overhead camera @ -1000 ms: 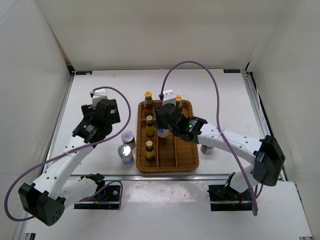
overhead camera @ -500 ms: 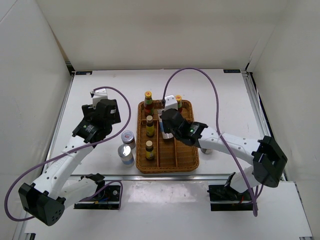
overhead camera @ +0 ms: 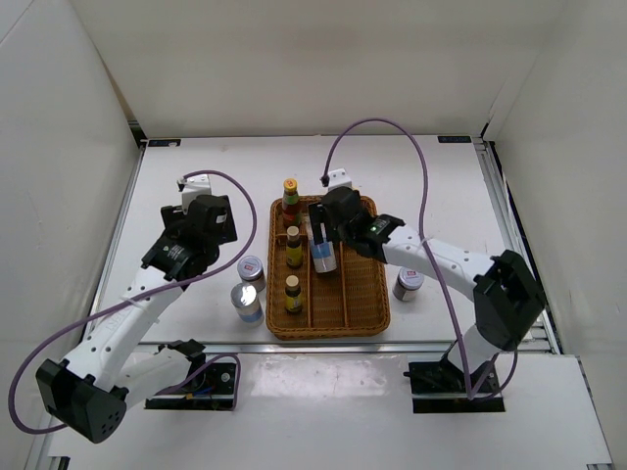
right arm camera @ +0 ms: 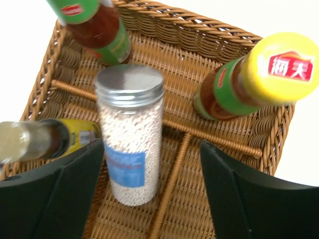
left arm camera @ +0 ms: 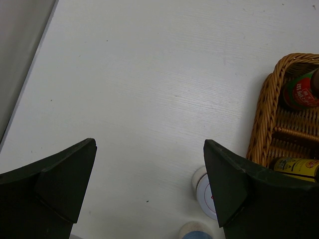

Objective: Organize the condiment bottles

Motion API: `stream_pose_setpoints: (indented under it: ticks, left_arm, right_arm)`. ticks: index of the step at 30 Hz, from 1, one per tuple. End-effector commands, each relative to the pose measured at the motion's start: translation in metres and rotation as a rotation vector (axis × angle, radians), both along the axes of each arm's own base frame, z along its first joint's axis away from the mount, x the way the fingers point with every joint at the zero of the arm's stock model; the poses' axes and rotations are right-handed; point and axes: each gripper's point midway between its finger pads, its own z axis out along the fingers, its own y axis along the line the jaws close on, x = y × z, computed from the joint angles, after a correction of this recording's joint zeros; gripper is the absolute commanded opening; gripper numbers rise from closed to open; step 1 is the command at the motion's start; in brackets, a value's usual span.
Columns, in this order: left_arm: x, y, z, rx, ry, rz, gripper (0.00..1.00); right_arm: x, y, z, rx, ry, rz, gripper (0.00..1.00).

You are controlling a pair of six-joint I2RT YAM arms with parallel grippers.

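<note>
**A:** Where is the tall clear silver-lidded jar of white pellets [right arm camera: 130, 144]?

**B:** Tipped in the middle lane of the brown woven wicker tray [right arm camera: 209, 35], between the right gripper's [right arm camera: 149, 149] spread fingers.

**A:** And the left gripper [left arm camera: 149, 144]?

**B:** Its jaws are wide apart over the white table [left arm camera: 149, 59], left of the tray. 2 squat silver-lidded jars [overhead camera: 252, 267] stand left of the tray, and 1 lone silver-lidded jar [overhead camera: 409, 284] stands right of it.

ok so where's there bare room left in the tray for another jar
Bare: the near halves of the tray's middle and right columns. Crowded: the left column, with three bottles, and the far half around the jar and tall bottle.
</note>
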Motion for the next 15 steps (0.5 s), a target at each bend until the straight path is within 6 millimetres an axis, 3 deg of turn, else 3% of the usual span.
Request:
stream_pose_setpoints:
  ticks: [1, 15]
  left_arm:
    - [0.0, -0.001, -0.002, -0.011, 0.007, 0.001, 1.0]
    - [0.0, -0.001, -0.002, -0.011, 0.007, 0.001, 1.0]
  right_arm:
    - [0.008, 0.006, 0.006, 0.023, 0.04, 0.054, 0.83]
    - [0.019, 0.037, -0.013, 0.035, 0.133, 0.171, 0.86]
